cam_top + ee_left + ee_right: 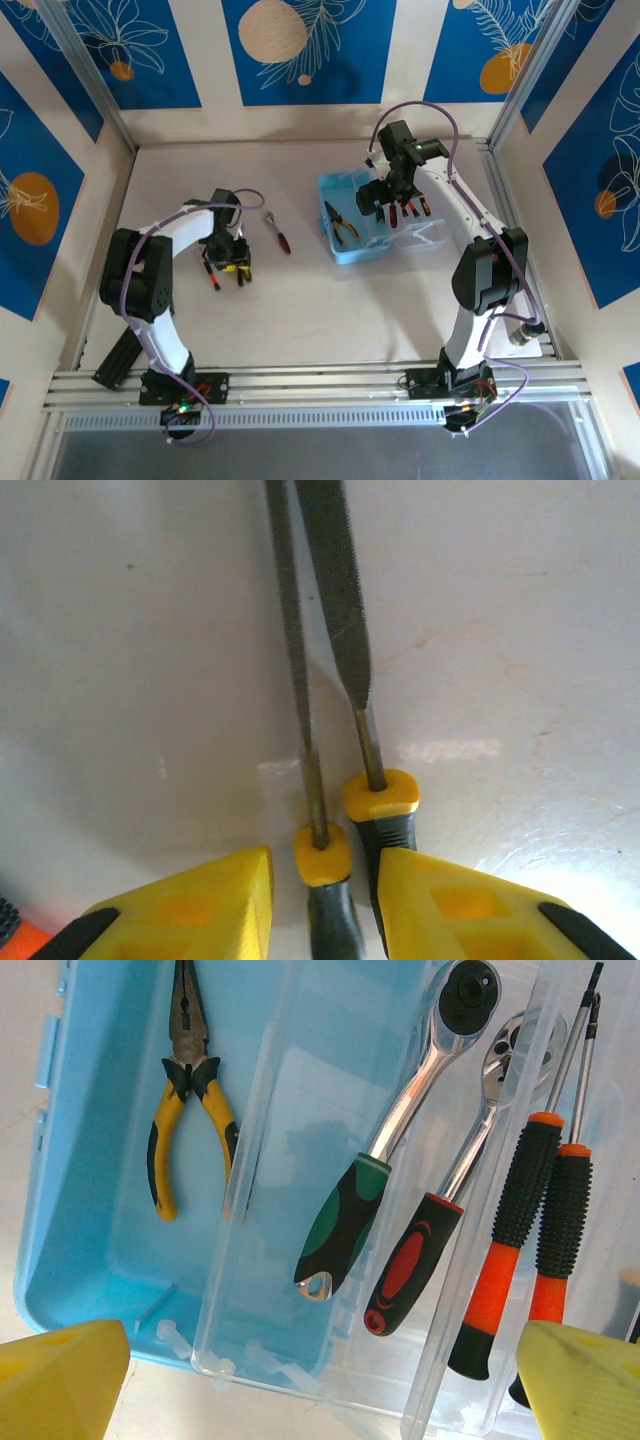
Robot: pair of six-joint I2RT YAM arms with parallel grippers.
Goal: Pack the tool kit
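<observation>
Between the left jaws: two files [345, 600]. Below the right jaws: one pliers [190, 1100], two ratchet wrenches [400, 1150], two screwdrivers [515, 1220], one case [80, 1210].

The yellow-handled steel pliers [190, 1072] lie in the translucent light-blue plastic case [80, 1260] (left part), the green-handled chrome ratchet wrench [400, 1140] to their right.
</observation>
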